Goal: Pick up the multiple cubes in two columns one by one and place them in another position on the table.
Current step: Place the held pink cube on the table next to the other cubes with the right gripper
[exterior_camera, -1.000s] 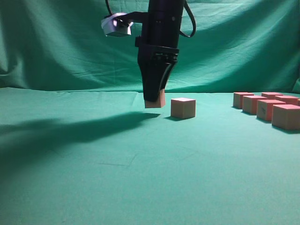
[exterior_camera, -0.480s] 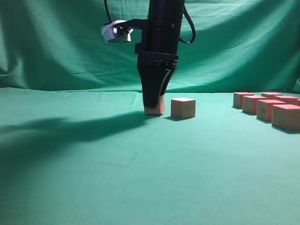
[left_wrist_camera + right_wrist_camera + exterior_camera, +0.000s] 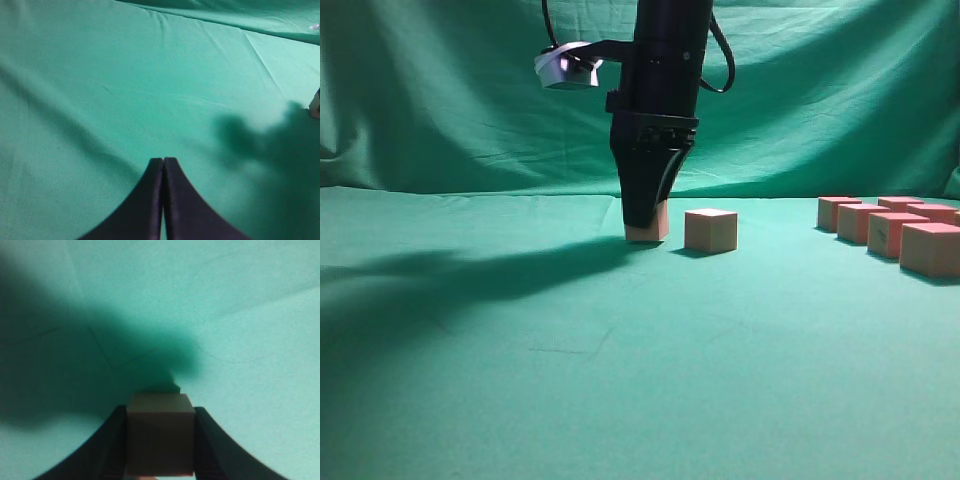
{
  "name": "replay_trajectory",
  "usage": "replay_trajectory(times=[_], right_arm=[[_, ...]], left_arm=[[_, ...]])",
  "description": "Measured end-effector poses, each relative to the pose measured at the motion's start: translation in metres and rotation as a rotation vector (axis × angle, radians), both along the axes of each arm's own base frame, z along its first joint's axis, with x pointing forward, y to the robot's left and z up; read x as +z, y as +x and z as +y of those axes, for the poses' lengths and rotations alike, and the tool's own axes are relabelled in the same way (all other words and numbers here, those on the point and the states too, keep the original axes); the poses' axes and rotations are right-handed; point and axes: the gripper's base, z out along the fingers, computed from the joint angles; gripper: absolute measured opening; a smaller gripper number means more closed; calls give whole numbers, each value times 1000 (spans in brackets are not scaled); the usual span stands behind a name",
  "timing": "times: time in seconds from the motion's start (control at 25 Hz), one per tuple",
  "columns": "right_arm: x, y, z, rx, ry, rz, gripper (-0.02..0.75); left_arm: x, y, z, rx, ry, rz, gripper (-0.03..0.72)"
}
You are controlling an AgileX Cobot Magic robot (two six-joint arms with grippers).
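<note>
In the exterior view my right gripper (image 3: 646, 226) points straight down at mid-table, shut on a tan-pink cube (image 3: 650, 230) whose underside meets the green table (image 3: 620, 350). The right wrist view shows that cube (image 3: 160, 440) squeezed between the two dark fingers of the right gripper (image 3: 160, 410). A second cube (image 3: 710, 230) rests just right of the held one, a small gap apart. Several more cubes (image 3: 885, 232) with pinkish-red tops stand in two columns at the far right. My left gripper (image 3: 163, 161) is shut and empty above bare cloth.
A green cloth backdrop (image 3: 440, 100) hangs behind the table. The arm throws a long dark shadow (image 3: 470, 275) to the left over the cloth. A white wrist camera (image 3: 565, 65) sticks out left of the arm.
The right gripper has come down with the cube, from hanging a little above the cloth to the cube's underside meeting it. The other cubes have not moved.
</note>
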Motion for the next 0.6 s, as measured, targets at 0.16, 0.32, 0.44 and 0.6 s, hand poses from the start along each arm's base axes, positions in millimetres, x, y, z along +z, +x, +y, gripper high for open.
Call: replay_trajectory(times=[0.16,0.32,0.44,0.6], right_arm=[[0,0,0,1,-3,-2,267],[0,0,0,1,-5,-4,267],[0,0,0,1,-5,-4,267],[0,4,-5,-10,-7,-2,267]], left_arm=[[0,0,0,0,0,0,0],[0,0,0,0,0,0,0],[0,0,0,0,0,0,0],[0,0,0,0,0,0,0]])
